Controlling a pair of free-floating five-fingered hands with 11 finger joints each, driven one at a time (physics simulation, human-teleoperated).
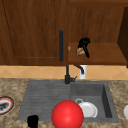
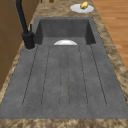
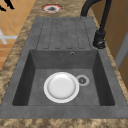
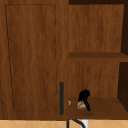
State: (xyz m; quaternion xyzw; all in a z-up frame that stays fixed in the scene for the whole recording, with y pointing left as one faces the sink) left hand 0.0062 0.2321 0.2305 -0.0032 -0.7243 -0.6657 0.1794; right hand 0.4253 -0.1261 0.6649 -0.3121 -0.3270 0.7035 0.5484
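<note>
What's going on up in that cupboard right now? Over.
Right hand curled on small tan object, low on open cabinet shelf. Left hand idle by sink front.

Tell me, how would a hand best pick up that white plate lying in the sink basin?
Probably by the rim. The white plate lies flat on the floor of the sink basin, upside down, so nothing sticks up to grab. Coming straight down from above seems best, since the basin walls block a sideways approach. Its edge near the drain has bare floor beside it, giving fingers room to hook under.
</note>
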